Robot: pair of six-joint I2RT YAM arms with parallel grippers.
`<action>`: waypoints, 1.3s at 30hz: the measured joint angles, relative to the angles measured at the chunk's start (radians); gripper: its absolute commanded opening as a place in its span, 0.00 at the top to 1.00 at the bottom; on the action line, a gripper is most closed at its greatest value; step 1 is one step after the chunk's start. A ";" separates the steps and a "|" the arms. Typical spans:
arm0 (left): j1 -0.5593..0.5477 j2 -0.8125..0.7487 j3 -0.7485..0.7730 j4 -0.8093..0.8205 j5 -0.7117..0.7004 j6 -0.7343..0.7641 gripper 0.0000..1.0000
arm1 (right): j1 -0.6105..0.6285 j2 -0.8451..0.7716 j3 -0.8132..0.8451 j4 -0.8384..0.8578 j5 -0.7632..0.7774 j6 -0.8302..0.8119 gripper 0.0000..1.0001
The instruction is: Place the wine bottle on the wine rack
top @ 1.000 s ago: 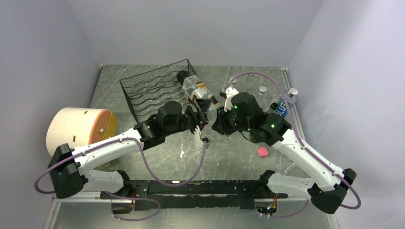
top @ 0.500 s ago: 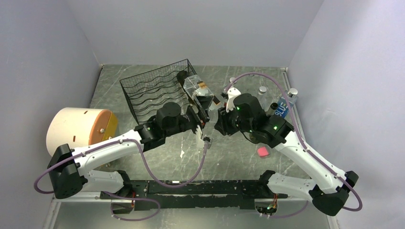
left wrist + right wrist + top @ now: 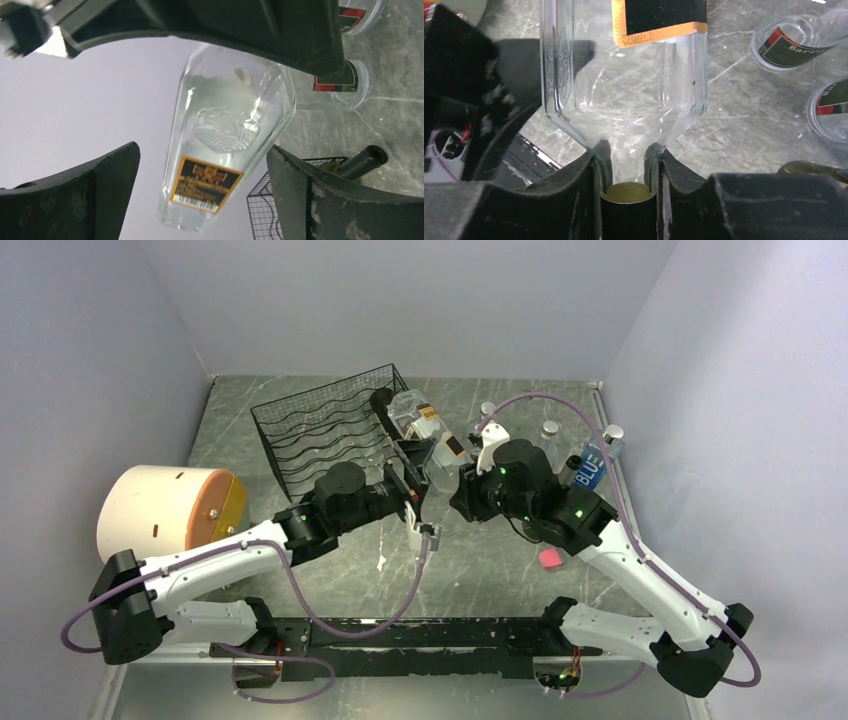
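The wine bottle [image 3: 425, 425] is clear glass with an orange-edged black label [image 3: 206, 186]. It hangs tilted, base toward the right end of the black wire wine rack [image 3: 320, 435]; whether they touch I cannot tell. My right gripper [image 3: 465, 485] is shut on the bottle's neck just above the dark cap [image 3: 629, 210], as the right wrist view shows [image 3: 629, 155]. My left gripper [image 3: 410, 488] is open close to the bottle. In the left wrist view its fingers stand wide apart on either side of the bottle body [image 3: 202, 165] without touching it.
A dark bottle [image 3: 381, 399] lies at the rack's far right corner. Several small clear bottles [image 3: 550, 428] and a blue-labelled one [image 3: 590, 470] stand at the back right. A pink block [image 3: 549, 559] lies beside the right arm. A beige drum [image 3: 160, 510] sits at the left.
My left gripper opened, let go of the bottle and rose slightly. The right gripper kept the neck and hardly moved.
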 measured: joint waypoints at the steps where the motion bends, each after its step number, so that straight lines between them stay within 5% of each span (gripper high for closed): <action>1: 0.000 -0.012 -0.009 0.004 -0.005 -0.029 0.01 | 0.000 0.000 -0.003 0.003 0.007 0.003 1.00; 9: -0.017 -0.160 -0.051 0.089 -0.079 -0.388 0.01 | -0.009 0.007 -0.040 0.018 0.104 0.033 1.00; 15: -0.017 -0.263 -0.140 0.174 -0.230 -0.800 0.01 | -0.009 0.032 -0.084 0.075 0.090 0.037 1.00; 22: -0.017 -0.265 0.007 0.044 -0.500 -1.229 0.01 | -0.009 0.066 -0.175 0.159 -0.023 0.017 1.00; 30: -0.006 -0.280 0.023 -0.015 -0.755 -1.495 0.01 | 0.000 0.148 -0.290 0.278 -0.177 -0.007 1.00; 39: 0.070 -0.241 0.094 -0.194 -0.807 -1.656 0.01 | 0.100 0.270 -0.334 0.399 -0.196 -0.043 1.00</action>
